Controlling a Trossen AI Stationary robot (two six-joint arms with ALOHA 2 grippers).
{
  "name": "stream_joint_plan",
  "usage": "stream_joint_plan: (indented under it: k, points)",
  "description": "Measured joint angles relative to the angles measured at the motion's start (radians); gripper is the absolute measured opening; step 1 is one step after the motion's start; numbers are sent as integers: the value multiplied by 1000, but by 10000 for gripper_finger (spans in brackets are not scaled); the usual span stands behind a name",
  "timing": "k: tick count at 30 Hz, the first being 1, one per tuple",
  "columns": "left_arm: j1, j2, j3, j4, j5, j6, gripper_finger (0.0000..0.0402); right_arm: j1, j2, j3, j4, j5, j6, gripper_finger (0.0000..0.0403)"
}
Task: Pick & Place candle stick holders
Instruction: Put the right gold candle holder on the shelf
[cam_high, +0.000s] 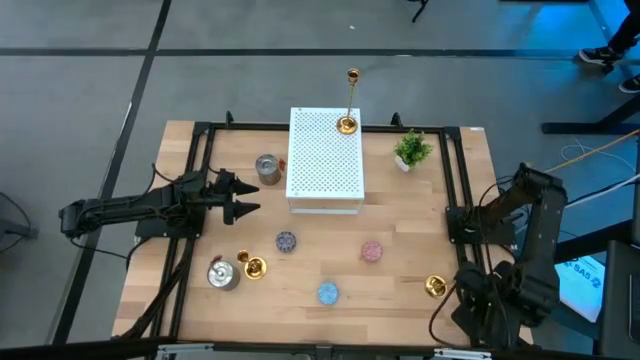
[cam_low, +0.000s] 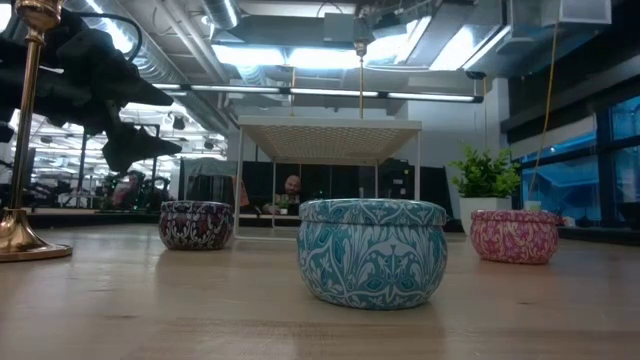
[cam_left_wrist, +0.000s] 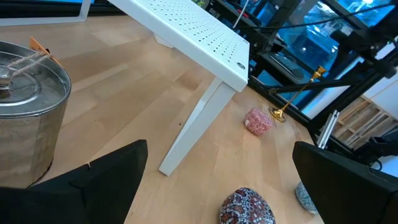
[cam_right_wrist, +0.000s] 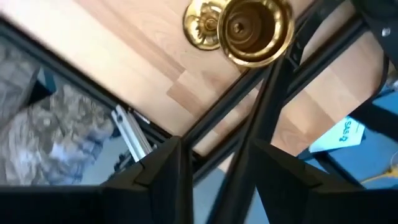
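Note:
A tall thin gold holder (cam_high: 347, 122) stands on the white perforated box (cam_high: 325, 160). A silvery cup (cam_high: 267, 168) stands left of the box. Another silvery cup (cam_high: 222, 273) and a gold holder (cam_high: 252, 265) stand near left. A third gold holder (cam_high: 435, 287) stands near right, and shows from above in the right wrist view (cam_right_wrist: 255, 23). Dark (cam_high: 286, 241), pink (cam_high: 372, 250) and blue (cam_high: 328, 293) round tins lie between them. My left gripper (cam_high: 245, 196) is open and empty, above the table left of the box. My right gripper (cam_right_wrist: 217, 155) hangs open with a narrow gap over the table frame beside the near-right gold holder.
A small green potted plant (cam_high: 412, 150) stands right of the box. Black frame rails (cam_high: 455, 200) run along the table's sides. The right arm (cam_high: 530, 230) is folded at the right edge. Bare wood lies between the box and the tins.

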Motion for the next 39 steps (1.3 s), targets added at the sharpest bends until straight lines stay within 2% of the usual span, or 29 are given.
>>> stream_joint_plan:
  k: [5,11,15,20,26,31,35,39]
  points:
    - [0,0,0,0,0,0,400,21,43,0,7,4,70,221]
    - [0,0,0,0,0,0,400,25,91,0,0,112,79,285]
    - [0,0,0,0,0,0,400,24,118,-1,-33,133,94,301]
    - [0,0,0,0,0,0,400,25,122,-49,-29,209,128,296]
    - [0,0,0,0,0,0,400,26,123,-138,-28,220,175,291]
    - [0,0,0,0,0,0,400,29,123,-154,-29,232,184,286]
    - [0,0,0,0,0,0,400,29,123,-154,-29,238,184,258]
    - [0,0,0,0,0,0,400,29,123,-154,-29,320,202,211]
